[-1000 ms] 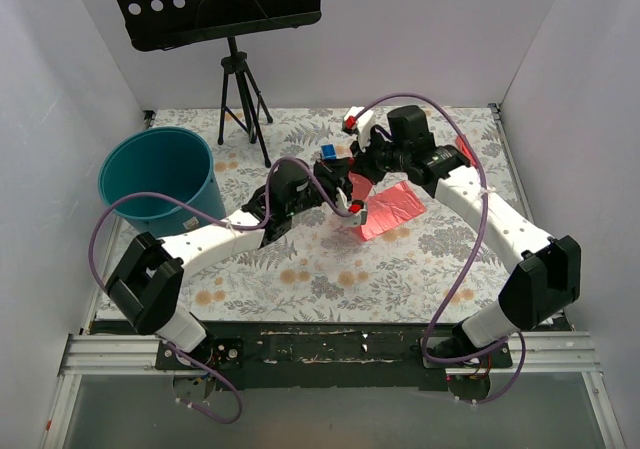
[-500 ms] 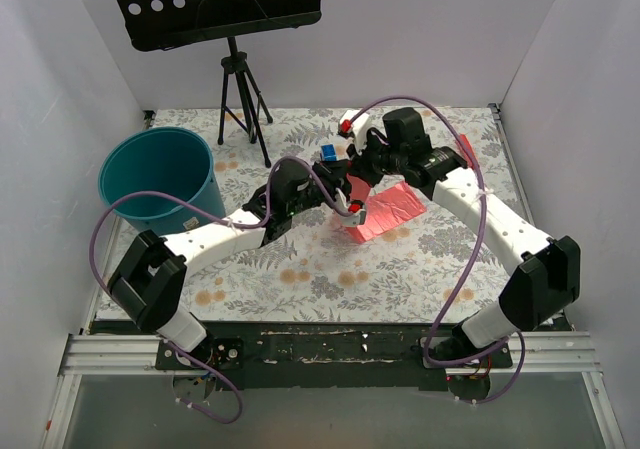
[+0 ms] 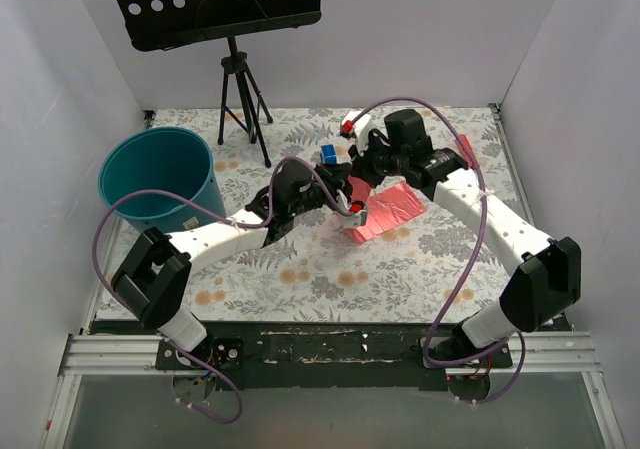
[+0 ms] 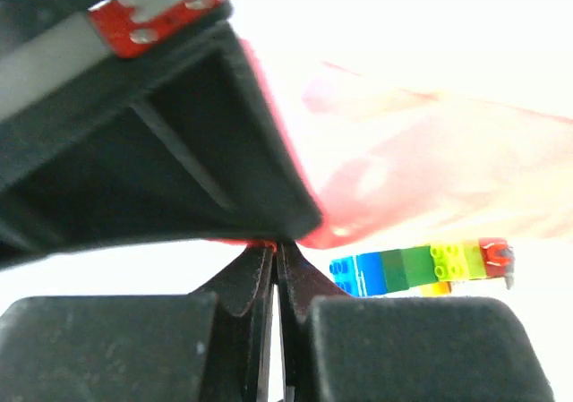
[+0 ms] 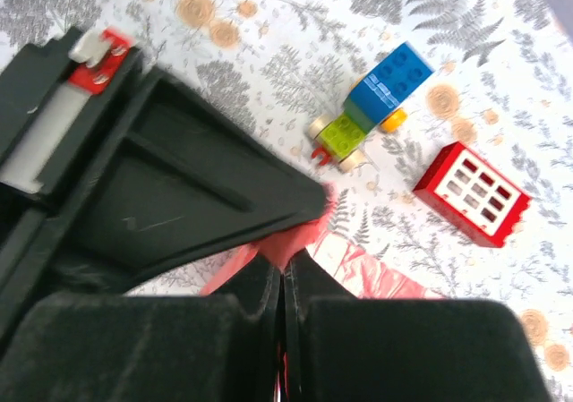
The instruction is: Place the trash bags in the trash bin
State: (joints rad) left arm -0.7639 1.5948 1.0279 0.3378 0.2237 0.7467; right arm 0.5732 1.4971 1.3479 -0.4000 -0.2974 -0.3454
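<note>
The pink-red trash bag (image 3: 392, 207) lies mid-table, with its left edge lifted between both grippers. My left gripper (image 3: 352, 197) is shut on that edge; in the left wrist view its jaws (image 4: 273, 245) pinch the film, and the bag (image 4: 430, 178) spreads beyond. My right gripper (image 3: 364, 181) is shut on the same edge from the far side. In the right wrist view its jaws (image 5: 285, 263) hold red film, with the bag (image 5: 376, 272) trailing on the table. The two grippers nearly touch. The teal trash bin (image 3: 155, 174) stands upright at the far left, well away from the bag.
A toy of coloured bricks (image 3: 327, 153) sits just behind the grippers and also shows in the right wrist view (image 5: 372, 106). A flat red box with white squares (image 5: 470, 192) lies near it. A black music stand on a tripod (image 3: 240, 89) stands at the back left. White walls enclose the table.
Both grippers, still pinching the bag's edge, have hardly moved, and the bag lies where it did before.
</note>
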